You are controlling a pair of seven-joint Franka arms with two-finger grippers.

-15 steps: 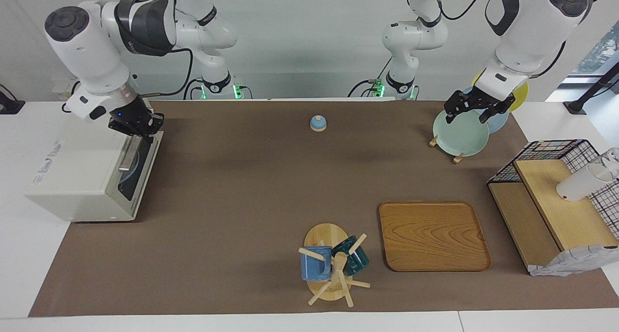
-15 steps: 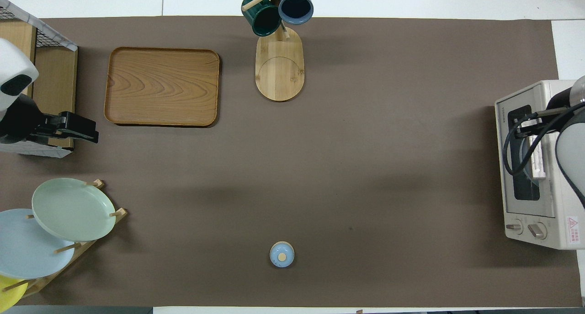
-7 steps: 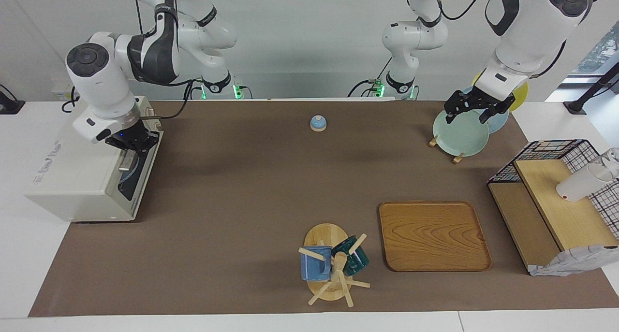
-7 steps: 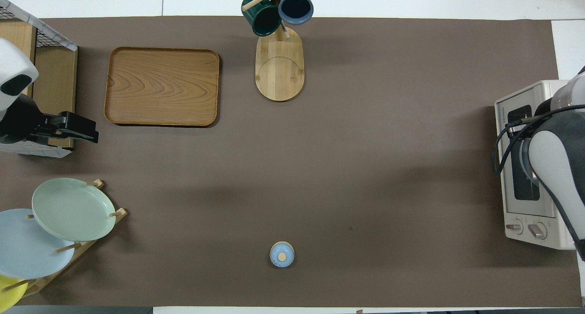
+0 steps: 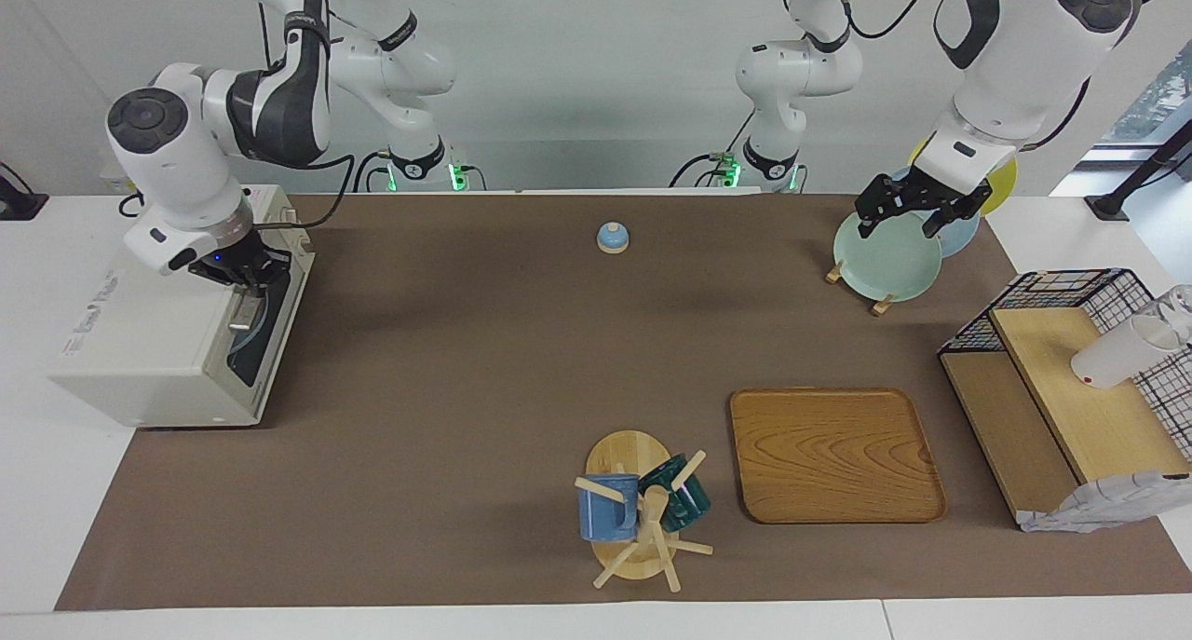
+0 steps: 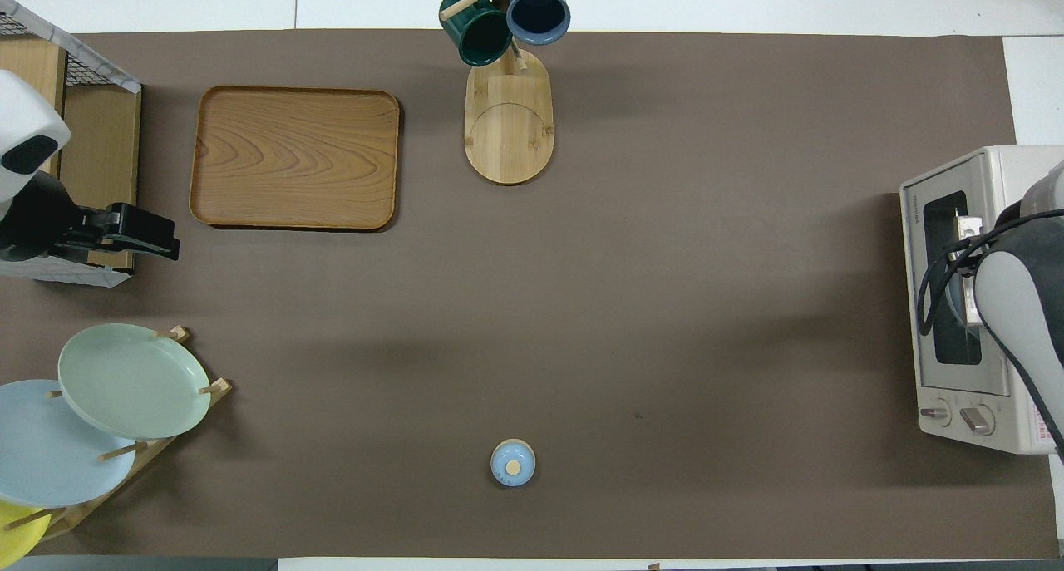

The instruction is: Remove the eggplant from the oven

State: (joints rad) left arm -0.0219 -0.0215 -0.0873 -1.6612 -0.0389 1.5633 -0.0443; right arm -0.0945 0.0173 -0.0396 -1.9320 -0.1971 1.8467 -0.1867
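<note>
One right tool (image 5: 244, 275) over oven (image 5: 158, 342) handle

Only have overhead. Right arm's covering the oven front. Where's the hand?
Observer: In the facing view, the right hand is down at the oven door's silver handle, at the end nearer the robots. I can't read the grip.
Operator: Door open?
Observer: No, it's shut, flat against the oven's front. No eggplant shows.
Operator: Left hand?
Observer: The left hand waits in the air between the tray and the plate rack, holding nothing.
</note>
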